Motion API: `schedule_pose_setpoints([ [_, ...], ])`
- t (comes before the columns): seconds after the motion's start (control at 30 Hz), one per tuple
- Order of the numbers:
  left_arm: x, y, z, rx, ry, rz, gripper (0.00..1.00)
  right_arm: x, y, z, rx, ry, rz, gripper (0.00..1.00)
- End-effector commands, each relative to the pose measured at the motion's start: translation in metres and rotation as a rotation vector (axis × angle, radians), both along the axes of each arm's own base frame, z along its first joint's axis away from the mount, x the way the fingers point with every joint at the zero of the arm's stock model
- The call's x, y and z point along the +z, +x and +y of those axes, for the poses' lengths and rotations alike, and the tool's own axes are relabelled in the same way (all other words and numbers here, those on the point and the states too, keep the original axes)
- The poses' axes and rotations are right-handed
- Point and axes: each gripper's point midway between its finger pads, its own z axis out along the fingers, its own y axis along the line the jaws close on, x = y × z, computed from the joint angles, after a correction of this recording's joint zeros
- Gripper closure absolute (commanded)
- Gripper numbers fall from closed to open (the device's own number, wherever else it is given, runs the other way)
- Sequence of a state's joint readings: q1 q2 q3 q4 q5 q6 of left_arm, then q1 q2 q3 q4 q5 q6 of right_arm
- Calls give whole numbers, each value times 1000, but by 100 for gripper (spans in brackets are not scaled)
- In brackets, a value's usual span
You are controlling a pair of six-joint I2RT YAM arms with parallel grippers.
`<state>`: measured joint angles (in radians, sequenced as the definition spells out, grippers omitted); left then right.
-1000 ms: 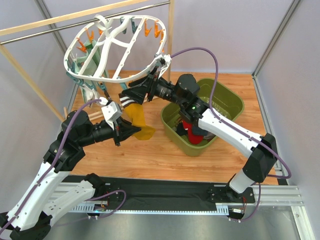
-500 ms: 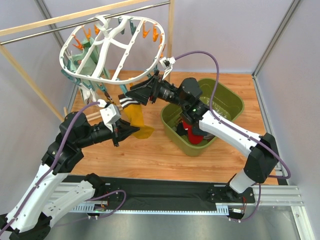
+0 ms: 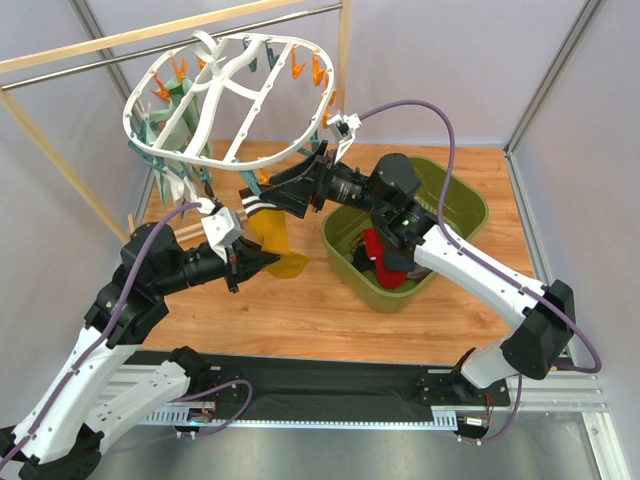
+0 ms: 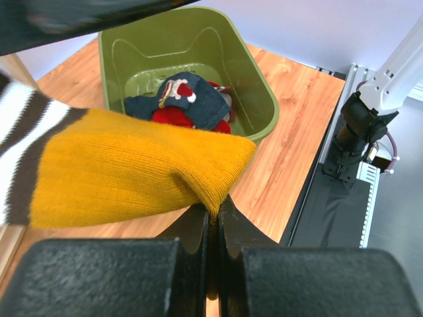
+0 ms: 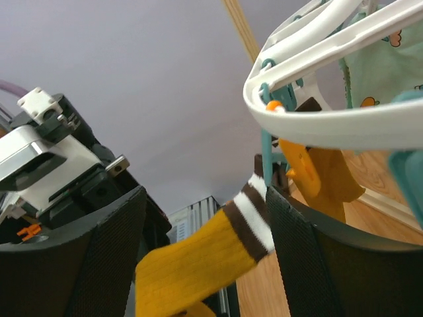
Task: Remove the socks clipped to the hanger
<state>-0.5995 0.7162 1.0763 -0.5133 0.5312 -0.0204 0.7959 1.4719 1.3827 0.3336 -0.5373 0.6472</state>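
Note:
The white oval hanger hangs from the rail at the upper left. A mustard yellow sock with a brown and white striped cuff hangs from a teal clip on the hanger's near rim. My left gripper is shut on the sock's toe. My right gripper is open, and its fingers straddle the cuff just below the clip. A mint green sock and pale socks hang at the hanger's left side.
An olive green bin on the wooden floor at the right holds a red sock and a dark blue printed one. The wood and metal rail spans the back. An orange clip hangs beside the teal one.
The hanger has swung a little. My right arm has shifted a little to the right. My left gripper stays shut on the sock's toe.

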Motion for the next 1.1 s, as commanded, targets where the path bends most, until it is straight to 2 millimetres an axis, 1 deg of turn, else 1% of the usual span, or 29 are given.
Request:
schedule_pose_setpoints([
  [0.0,15,3,-3,-1,-35,-23,100,-1,-31,-21,54,-65,-113,25],
  [0.03,16,3,-3,2,-41,-16,100,-9,-40,-29,65,-87,-128,24],
  [0.07,17,2,-4,-1,-44,-11,100,-17,-45,-31,82,-111,-145,23],
  [0.1,18,2,-4,-3,-50,-8,100,-27,-53,-34,119,-144,-207,20],
  [0.13,19,0,-5,-6,-59,-3,100,-43,-57,-37,132,-181,-214,19],
  [0.17,19,-1,-5,-13,-60,3,100,-50,-62,-42,139,-202,-226,18],
  [0.2,20,-2,-6,-18,-67,3,100,-55,-66,-45,143,-214,-277,17],
  [0.27,19,-3,-7,-24,-78,16,100,-72,-68,-48,156,-242,-300,15],
  [0.3,21,-4,-7,-27,-87,12,100,-76,-67,-48,156,-250,-335,14],
  [0.4,21,-4,-11,-41,-105,27,100,-86,-63,-42,171,-267,-360,13],
  [0.53,24,-5,-14,-55,-123,39,100,-88,-55,-34,173,-264,-378,12],
  [0.57,27,-5,-16,-62,-131,36,100,-85,-56,-32,176,-247,-388,12],
  [0.6,26,-4,-17,-64,-134,42,100,-86,-57,-30,186,-239,-388,12],
  [0.63,26,-3,-18,-67,-137,49,100,-86,-63,-28,210,-227,-394,12],
  [0.67,27,-4,-19,-74,-139,53,100,-80,-65,-27,213,-201,-407,13],
  [0.73,27,-2,-22,-75,-148,61,100,-80,-70,-23,219,-190,-415,15],
  [0.77,28,0,-23,-75,-154,60,100,-76,-71,-23,216,-177,-416,23],
  [0.8,26,1,-24,-75,-153,68,100,-74,-71,-23,209,-169,-411,38],
  [0.83,27,1,-24,-72,-158,75,97,-75,-68,-23,189,-169,-399,55],
  [0.87,28,3,-24,-66,-161,76,95,-70,-69,-26,173,-159,-405,81],
  [0.9,27,4,-25,-61,-161,84,90,-68,-71,-28,179,-154,-395,94],
  [0.93,27,6,-25,-51,-162,93,71,-68,-76,-29,195,-150,-391,100],
  [0.97,30,10,-24,-25,-167,91,61,-67,-79,-31,204,-144,-385,100],
  [1.0,27,14,-24,-6,-160,110,54,-64,-87,-35,233,-129,-376,100],
  [1.03,32,16,-22,14,-166,111,32,-62,-90,-35,245,-119,-378,100],
  [1.07,30,22,-19,54,-155,128,25,-63,-93,-37,254,-118,-373,100],
])
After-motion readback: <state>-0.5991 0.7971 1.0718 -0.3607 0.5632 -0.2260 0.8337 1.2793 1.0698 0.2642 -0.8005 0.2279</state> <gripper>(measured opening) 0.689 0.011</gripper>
